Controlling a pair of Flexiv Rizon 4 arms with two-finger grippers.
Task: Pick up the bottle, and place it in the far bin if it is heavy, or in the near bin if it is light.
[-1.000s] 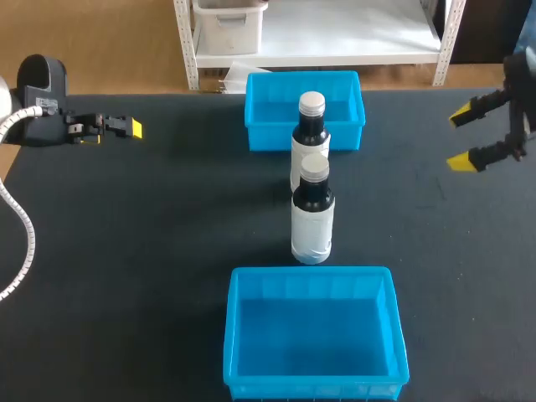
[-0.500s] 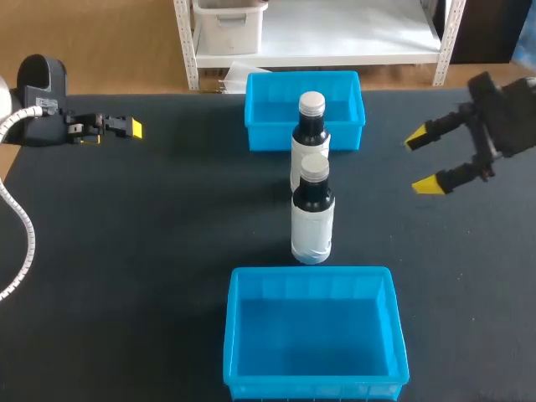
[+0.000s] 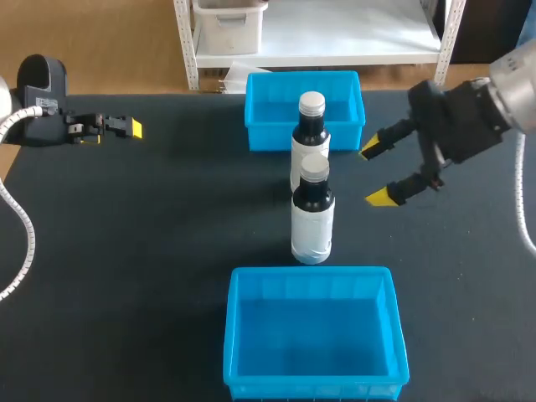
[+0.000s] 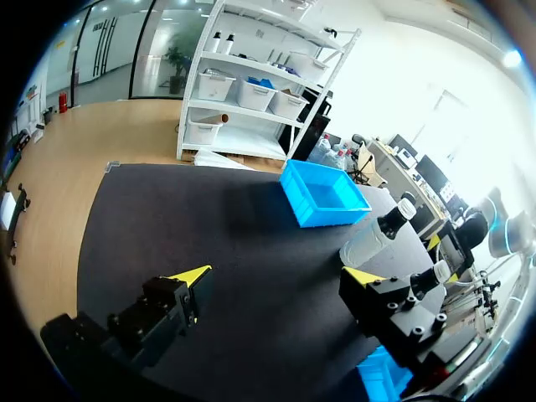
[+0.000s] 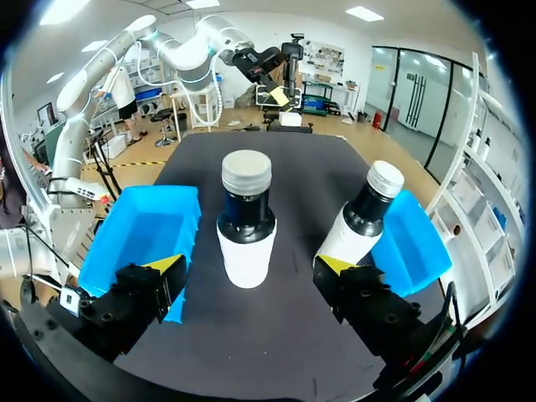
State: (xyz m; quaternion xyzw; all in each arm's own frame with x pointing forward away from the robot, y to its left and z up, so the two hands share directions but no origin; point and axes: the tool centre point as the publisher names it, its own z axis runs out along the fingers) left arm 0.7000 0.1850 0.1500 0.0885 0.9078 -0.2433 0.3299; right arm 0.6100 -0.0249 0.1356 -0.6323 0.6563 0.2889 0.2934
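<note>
My left gripper sits near the far left corner of the worktop. Its fingers are spread and hold nothing, and it is well apart from everything else. In the middle, two bottles stand upright in a line running from the far edge toward the near edge. The far bottle is just in front of the far bin. The near bottle stands between that bottle and the near bin. To their right hangs my right gripper, released and empty, pointing leftward. The near bottle lies ahead of its open fingers, long axis vertical, not yet between them. I judge this arm much the nearer, so a level sideways approach should bring the fingers around the bottle's body.
</note>
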